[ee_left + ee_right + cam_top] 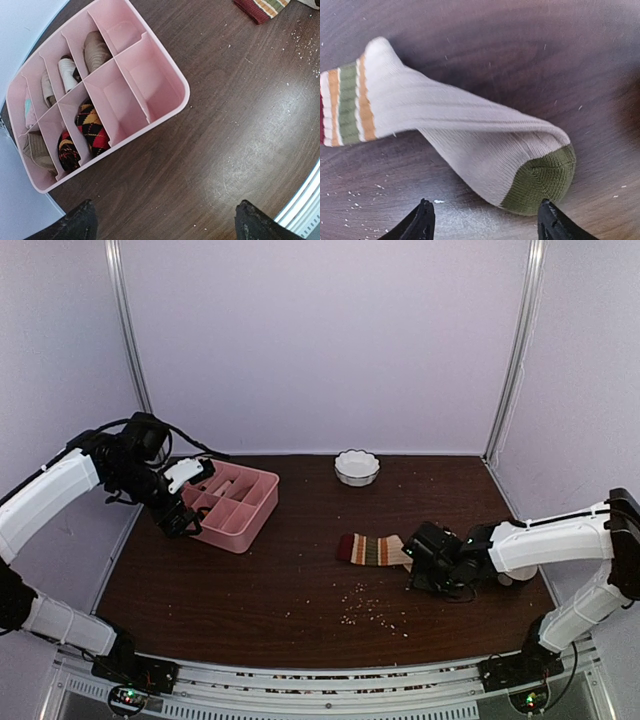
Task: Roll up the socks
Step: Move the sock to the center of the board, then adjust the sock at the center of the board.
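Observation:
A beige sock (450,125) with a red, green and orange striped cuff and an olive-green toe lies flat on the brown table; it also shows in the top view (372,550) and its cuff in the left wrist view (262,7). My right gripper (487,222) is open and empty, low over the table, with the toe end just beyond its fingertips; in the top view the gripper (412,566) hides the toe. My left gripper (167,225) is open and empty, beside the near left corner of the pink tray (178,523). A plain tan rolled sock (96,50) sits in a tray compartment.
The pink compartment tray (262,502) stands at the back left and holds several rolled socks, among them a red-black-yellow argyle one (90,127). A white scalloped bowl (357,467) stands at the back centre. Pale crumbs (370,605) are scattered in front of the sock.

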`<state>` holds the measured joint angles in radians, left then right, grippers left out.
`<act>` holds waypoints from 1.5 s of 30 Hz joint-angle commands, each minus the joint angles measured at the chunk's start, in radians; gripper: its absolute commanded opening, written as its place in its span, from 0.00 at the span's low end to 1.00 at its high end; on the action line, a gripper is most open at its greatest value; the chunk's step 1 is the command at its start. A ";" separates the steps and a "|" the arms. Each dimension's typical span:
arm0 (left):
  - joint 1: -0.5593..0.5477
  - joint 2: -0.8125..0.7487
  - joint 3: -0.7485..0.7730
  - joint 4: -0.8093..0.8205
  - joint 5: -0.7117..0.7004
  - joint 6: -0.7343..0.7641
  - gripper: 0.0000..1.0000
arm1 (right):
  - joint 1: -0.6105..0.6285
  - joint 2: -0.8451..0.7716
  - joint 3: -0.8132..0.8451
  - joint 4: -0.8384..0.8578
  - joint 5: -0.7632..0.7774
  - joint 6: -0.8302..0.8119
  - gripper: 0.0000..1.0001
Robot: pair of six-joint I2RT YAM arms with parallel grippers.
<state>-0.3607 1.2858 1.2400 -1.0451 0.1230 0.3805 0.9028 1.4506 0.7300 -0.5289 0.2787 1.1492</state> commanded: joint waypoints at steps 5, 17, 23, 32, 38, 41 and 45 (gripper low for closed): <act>0.009 -0.005 0.037 -0.017 0.030 0.014 0.98 | 0.034 0.256 0.498 -0.103 0.073 -0.212 0.75; 0.009 0.000 0.039 -0.021 0.020 0.017 0.98 | 0.051 0.711 0.898 -0.236 0.089 -0.278 0.67; 0.008 0.006 0.047 -0.021 0.004 0.020 0.98 | 0.048 0.736 0.842 -0.192 0.074 -0.263 0.62; 0.008 0.019 0.040 -0.025 0.007 0.021 0.98 | 0.047 0.701 0.747 -0.084 0.011 -0.306 0.08; 0.008 0.020 0.031 -0.031 0.012 0.024 0.98 | 0.036 0.538 0.735 -0.093 0.007 -0.447 0.00; 0.008 0.013 0.027 -0.033 0.011 0.028 0.98 | 0.009 0.422 0.730 -0.072 -0.082 -0.529 0.00; 0.008 0.012 0.024 -0.034 0.009 0.030 0.98 | -0.046 0.313 0.769 -0.079 -0.231 -0.602 0.00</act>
<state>-0.3603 1.3029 1.2549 -1.0744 0.1307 0.3950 0.9115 1.8935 1.4498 -0.6128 0.1917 0.6590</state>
